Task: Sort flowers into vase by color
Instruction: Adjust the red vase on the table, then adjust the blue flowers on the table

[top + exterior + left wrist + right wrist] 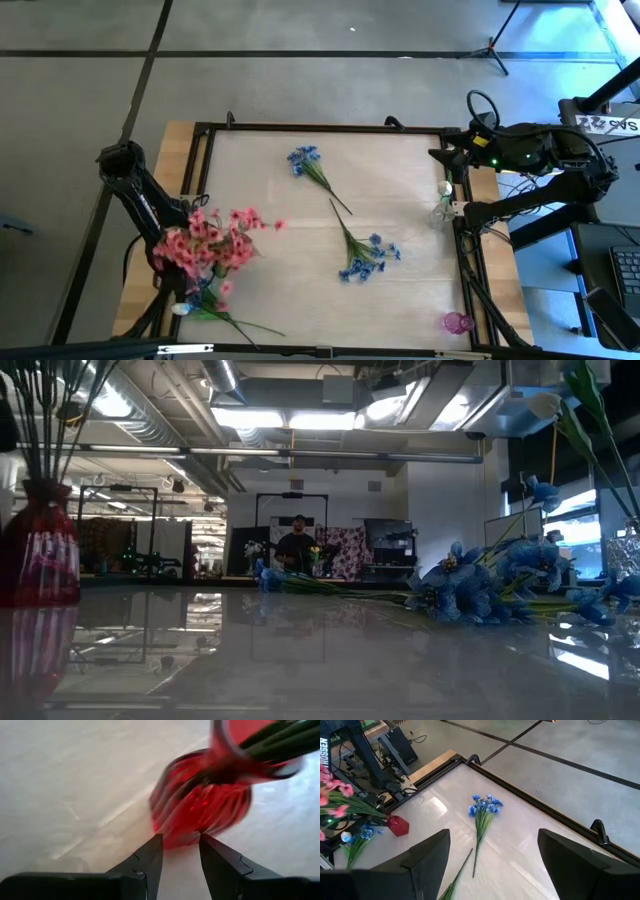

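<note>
Left claw [181, 851] open beside red vase [200, 805] (unlabelled); "SAS" tag [610, 124].

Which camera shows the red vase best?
The left wrist view: the red vase fills it, stems inside. The low view shows it dark at the edge, the right wrist view tiny, the high view hides it under pink flowers.

red vase [200, 810] blurred, rim cropped | stems [280, 737] cut off

Dark jointed arms, green indicator light
</note>
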Robot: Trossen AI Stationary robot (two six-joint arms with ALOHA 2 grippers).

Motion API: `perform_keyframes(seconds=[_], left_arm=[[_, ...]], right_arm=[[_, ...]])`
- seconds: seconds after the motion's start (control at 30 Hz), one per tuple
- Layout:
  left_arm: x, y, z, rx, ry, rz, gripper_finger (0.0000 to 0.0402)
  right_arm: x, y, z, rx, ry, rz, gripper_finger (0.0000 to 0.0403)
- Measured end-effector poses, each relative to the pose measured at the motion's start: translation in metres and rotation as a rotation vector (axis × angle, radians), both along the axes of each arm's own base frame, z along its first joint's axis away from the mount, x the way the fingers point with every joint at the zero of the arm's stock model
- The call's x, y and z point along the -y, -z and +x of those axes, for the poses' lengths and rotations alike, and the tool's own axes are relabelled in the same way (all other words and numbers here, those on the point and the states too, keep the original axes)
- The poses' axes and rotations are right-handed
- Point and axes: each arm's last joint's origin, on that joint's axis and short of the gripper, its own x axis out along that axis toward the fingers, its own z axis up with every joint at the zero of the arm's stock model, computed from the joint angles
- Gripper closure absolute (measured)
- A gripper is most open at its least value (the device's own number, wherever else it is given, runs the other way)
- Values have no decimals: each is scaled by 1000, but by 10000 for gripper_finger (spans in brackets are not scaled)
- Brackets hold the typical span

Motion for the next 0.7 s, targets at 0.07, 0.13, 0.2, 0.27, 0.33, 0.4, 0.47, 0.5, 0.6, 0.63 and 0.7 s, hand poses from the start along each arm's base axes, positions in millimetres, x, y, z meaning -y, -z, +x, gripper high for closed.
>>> perform_keyframes(seconds=[0.07,0.13,0.2,0.27,0.33,0.4,0.47,0.5,0.6,0.63,0.7], left_arm=[[-3,3,1,1,-14,4,278],[-5,7,2,3,-26,-1,278],[-7,8,2,5,-32,-5,278],[-7,9,2,-2,-30,-5,278],[-7,9,1,-31,-16,-3,278],[-6,10,-1,-80,-5,-11,278],[-6,9,-6,-127,7,-25,278],[-5,8,-8,-141,19,-38,278],[-4,1,-17,-173,64,-105,278],[-4,-2,-20,-190,80,-132,278],[-6,-9,-28,-237,114,-195,278]], right_arm=[[0,0,0,0,-1,0,102],[0,0,2,-5,-8,5,102],[-1,1,4,-7,-19,12,102],[-1,1,4,-8,-21,14,102],[-1,1,5,-7,-22,14,102],[-1,1,7,-11,-22,14,102],[-1,1,7,-11,-21,13,102],[-1,1,7,-12,-22,14,102],[-1,1,8,-13,-21,13,102],[-1,1,7,-12,-22,13,102],[-1,1,7,-14,-24,10,102]])
